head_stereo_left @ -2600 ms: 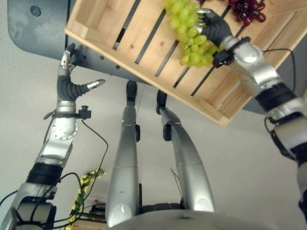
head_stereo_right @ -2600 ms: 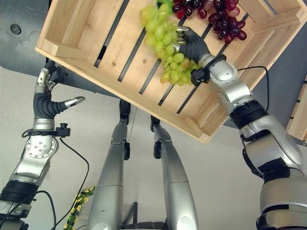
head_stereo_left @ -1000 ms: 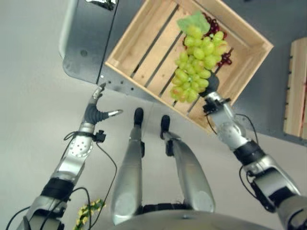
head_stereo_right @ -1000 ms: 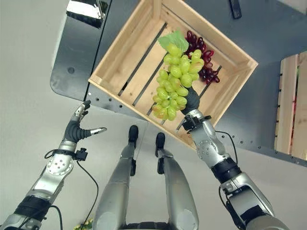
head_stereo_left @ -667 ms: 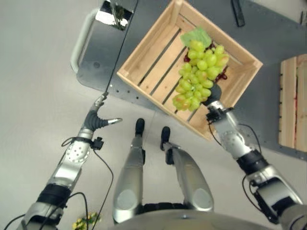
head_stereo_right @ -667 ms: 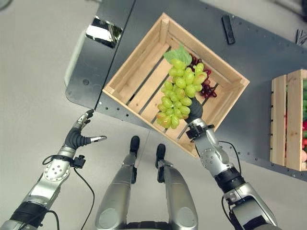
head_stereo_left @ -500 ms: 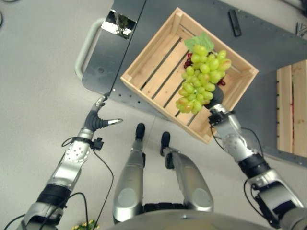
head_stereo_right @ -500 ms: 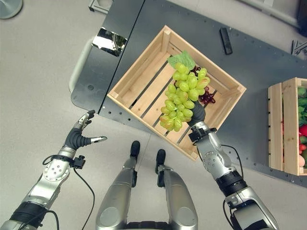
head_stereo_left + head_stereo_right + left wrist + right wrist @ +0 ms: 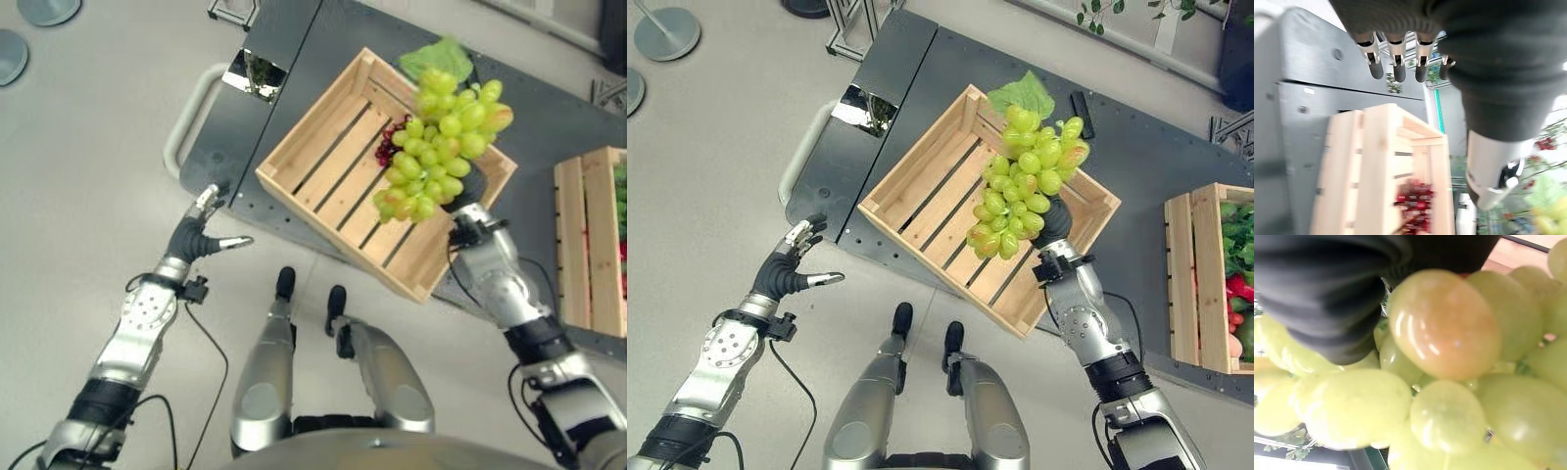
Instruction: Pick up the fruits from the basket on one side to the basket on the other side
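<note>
Right hand [image 9: 1052, 231] grips a large bunch of green grapes with a green leaf [image 9: 1024, 176], fingers closed on its underside, mostly hidden behind the fruit. The bunch is held up clear above a slatted pale wooden crate [image 9: 921, 201], over the crate's right part. In the right wrist view the grapes press right up against the dark ribbed cover.

A bunch of dark red grapes [image 9: 391, 145] lies on the crate floor, partly screened by the green bunch; it shows in the left wrist view too [image 9: 1413, 198].

The crate sits on a dark grey metal platform [image 9: 1136, 157] with a row of bolt holes along its near edge. A pale grey loop handle [image 9: 186, 117] sticks out from the platform's left side, beside a shiny reflective patch [image 9: 860, 108]. A small black oblong object [image 9: 1080, 115] lies on the platform just beyond the crate's far corner.

At the right edge stands a second wooden crate [image 9: 1185, 284] holding green and red produce [image 9: 1239, 269], well apart from the first.

Left hand [image 9: 784, 269] is empty, fingers straight and spread, thumb out, over the light grey floor [image 9: 705, 157] just off the platform's near left corner.
</note>
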`<state>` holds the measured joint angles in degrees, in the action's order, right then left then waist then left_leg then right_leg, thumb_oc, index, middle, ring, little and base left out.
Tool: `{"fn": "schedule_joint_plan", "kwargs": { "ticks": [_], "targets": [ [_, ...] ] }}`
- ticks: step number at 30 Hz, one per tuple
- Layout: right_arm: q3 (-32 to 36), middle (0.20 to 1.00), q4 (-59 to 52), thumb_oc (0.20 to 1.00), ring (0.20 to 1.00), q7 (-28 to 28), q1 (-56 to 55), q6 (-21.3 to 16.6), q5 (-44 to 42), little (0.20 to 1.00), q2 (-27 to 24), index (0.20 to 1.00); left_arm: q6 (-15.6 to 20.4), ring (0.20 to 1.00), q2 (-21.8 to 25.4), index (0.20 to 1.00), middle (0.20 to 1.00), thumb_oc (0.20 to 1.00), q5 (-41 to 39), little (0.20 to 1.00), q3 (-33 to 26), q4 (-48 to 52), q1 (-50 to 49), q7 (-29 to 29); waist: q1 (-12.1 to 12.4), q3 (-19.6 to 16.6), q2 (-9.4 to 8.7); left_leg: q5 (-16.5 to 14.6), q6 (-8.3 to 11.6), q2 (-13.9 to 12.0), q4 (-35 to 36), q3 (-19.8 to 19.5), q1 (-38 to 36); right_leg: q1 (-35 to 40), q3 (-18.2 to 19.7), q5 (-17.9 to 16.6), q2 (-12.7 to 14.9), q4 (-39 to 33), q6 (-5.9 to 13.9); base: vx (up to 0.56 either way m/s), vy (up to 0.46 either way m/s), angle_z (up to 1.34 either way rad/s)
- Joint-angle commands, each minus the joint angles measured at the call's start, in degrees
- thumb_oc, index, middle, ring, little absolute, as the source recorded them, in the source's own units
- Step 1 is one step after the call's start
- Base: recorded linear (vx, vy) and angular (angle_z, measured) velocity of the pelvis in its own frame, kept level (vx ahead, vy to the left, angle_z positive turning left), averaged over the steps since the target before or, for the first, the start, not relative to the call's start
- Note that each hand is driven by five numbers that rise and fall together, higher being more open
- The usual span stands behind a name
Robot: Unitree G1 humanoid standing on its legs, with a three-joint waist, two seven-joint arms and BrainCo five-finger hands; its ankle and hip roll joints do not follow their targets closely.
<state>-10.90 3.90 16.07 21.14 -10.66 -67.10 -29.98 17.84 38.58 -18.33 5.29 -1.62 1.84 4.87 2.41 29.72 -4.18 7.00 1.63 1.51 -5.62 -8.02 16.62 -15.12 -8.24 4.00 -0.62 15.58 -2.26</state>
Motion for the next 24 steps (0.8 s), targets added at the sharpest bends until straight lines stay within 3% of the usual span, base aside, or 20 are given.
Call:
{"fn": "schedule_joint_plan", "kwargs": {
  "ticks": [1,2,4,11,16,24],
  "targets": [
    [2.0,0.200,-5.7,0.200,0.200,1.5,-0.6,-2.7,1.8,0.200,-1.1,0.200,1.9,1.000,2.7,1.000,1.000,1.000,-7.2,1.000,-2.0,4.9,-4.4,4.5,-1.3,-9.4,-2.34,-9.2,1.09,-1.2,-5.8,-1.1,-2.2,0.9,1.4,-2.3,6.0,-1.1,9.34,0.00,0.000,0.00],
    [2.2,0.200,-6.0,0.200,0.200,1.0,-0.5,-2.8,2.5,0.200,-2.5,0.200,0.7,1.000,3.3,1.000,1.000,1.000,-12.6,1.000,-1.7,6.7,-4.9,7.1,-1.5,-10.0,-2.35,-9.0,1.09,-1.2,-5.4,-1.2,-2.6,1.3,1.3,-2.4,5.9,-1.4,9.39,0.00,0.000,0.00],
    [2.1,0.200,-6.1,0.200,0.200,1.1,0.0,-2.9,3.7,0.200,-4.1,0.200,-0.4,1.000,4.5,1.000,1.000,1.000,-15.9,1.000,-0.9,8.4,-5.6,9.5,-1.5,-10.5,-2.45,-9.0,1.04,-1.0,-5.5,-1.4,-2.7,1.6,1.2,-2.5,6.0,-1.5,9.38,0.00,0.000,0.00],
    [0.0,0.200,-6.5,0.200,0.200,-0.4,3.3,-3.2,5.9,0.200,-7.1,0.200,-2.3,1.000,7.4,1.000,1.000,1.000,-22.2,1.000,1.9,12.1,-4.7,12.2,-1.7,-12.0,-2.84,-9.3,0.86,-0.8,-5.7,-1.4,-3.3,2.6,1.1,-2.8,6.1,-2.2,9.51,0.00,0.001,0.02],
    [-2.5,0.200,-7.8,0.200,0.200,-0.7,5.2,-3.3,8.4,0.200,-7.1,0.200,-1.7,1.000,8.1,1.000,1.000,1.000,-20.6,1.000,2.7,12.9,-4.1,10.9,-1.7,-12.9,-2.98,-9.6,0.73,-0.9,-6.3,-1.0,-3.2,2.5,1.6,-2.9,6.0,-2.2,9.54,0.00,0.000,0.00],
    [-6.5,0.200,-6.2,0.200,0.200,-1.3,9.2,-2.8,8.3,0.200,-1.6,0.200,-1.1,1.000,8.5,1.000,1.000,1.000,-16.6,1.000,5.5,12.5,1.8,8.4,-1.9,-13.6,-3.09,-10.3,0.47,-1.1,-6.8,-0.4,-3.6,2.7,2.6,-2.9,5.8,-2.3,9.57,0.00,0.000,0.00]
  ]
}}
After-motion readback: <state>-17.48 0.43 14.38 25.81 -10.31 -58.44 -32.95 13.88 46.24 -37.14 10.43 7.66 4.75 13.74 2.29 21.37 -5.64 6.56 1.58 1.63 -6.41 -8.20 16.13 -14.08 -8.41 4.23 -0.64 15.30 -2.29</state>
